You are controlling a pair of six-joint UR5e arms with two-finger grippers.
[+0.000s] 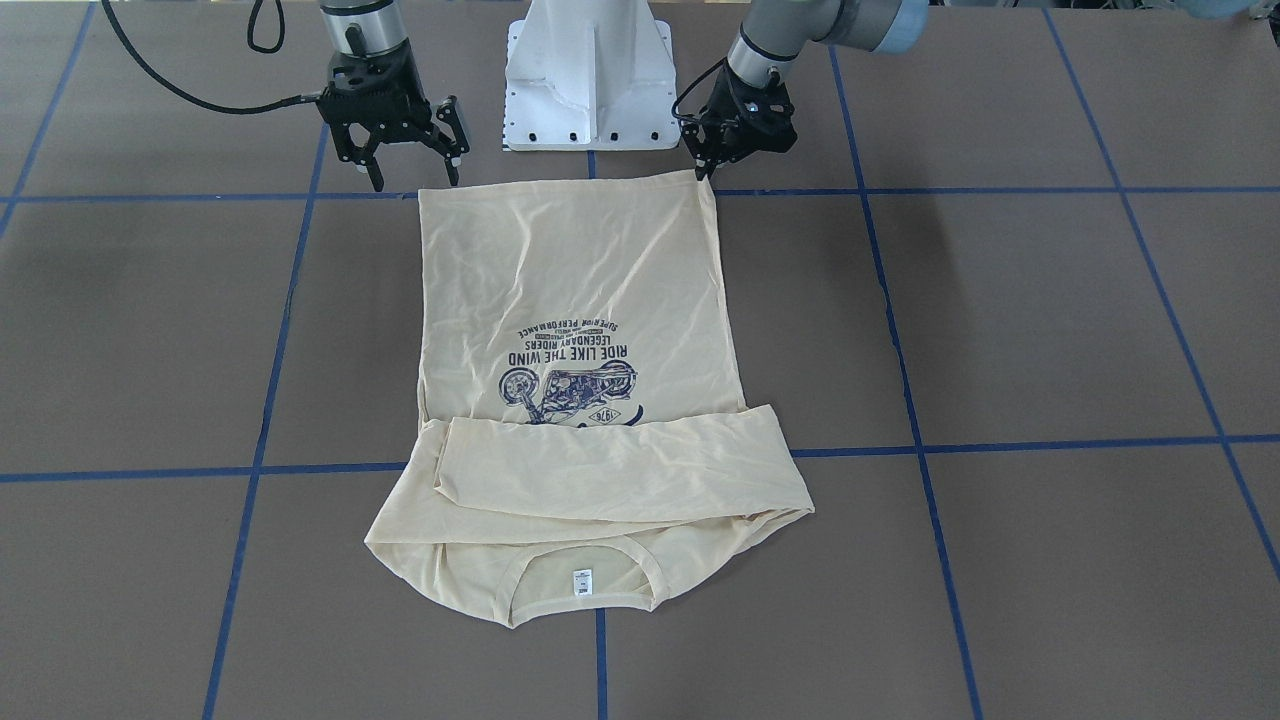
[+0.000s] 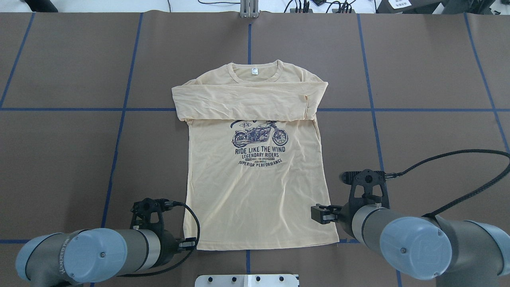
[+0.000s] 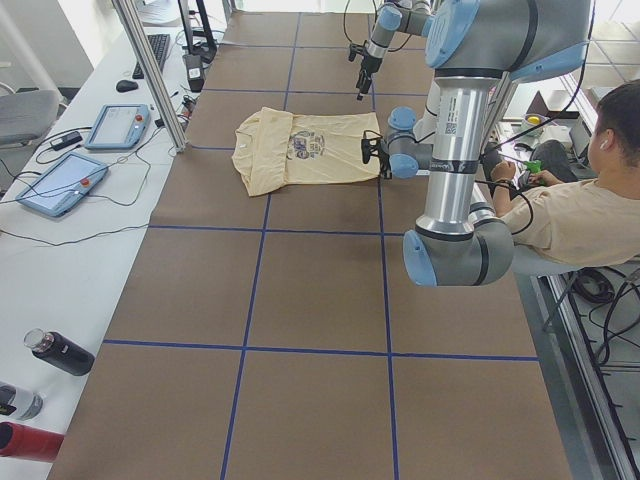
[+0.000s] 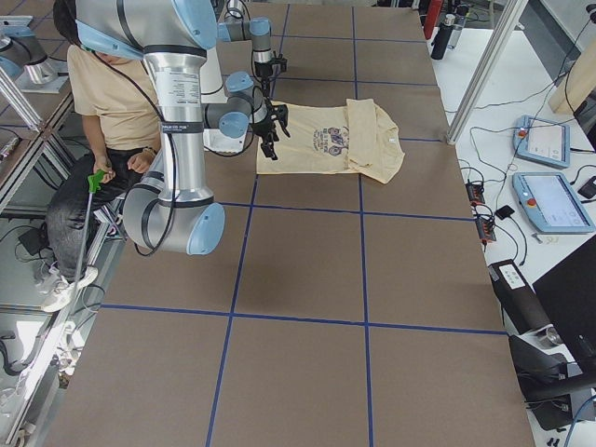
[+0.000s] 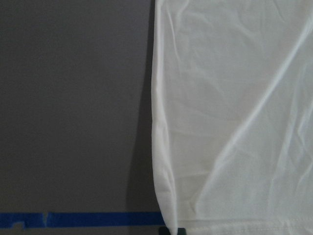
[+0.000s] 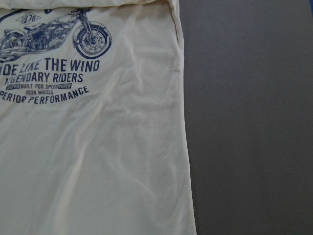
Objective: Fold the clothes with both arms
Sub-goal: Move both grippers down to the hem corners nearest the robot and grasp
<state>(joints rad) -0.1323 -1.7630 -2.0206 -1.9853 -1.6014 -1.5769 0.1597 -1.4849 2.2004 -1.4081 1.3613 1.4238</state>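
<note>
Left gripper (image 1: 703,168), fingers together, touches the left hem corner of the T-shirt (image 2: 255,191). The shirt lies flat mid-worktop (image 2: 430,139), print up, sleeves folded across its chest. Right gripper (image 1: 415,172), fingers spread apart, sits just beside the right hem corner.

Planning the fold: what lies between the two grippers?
The hem of the T-shirt lies between right gripper and left gripper, clearest in the front-facing view.
</note>
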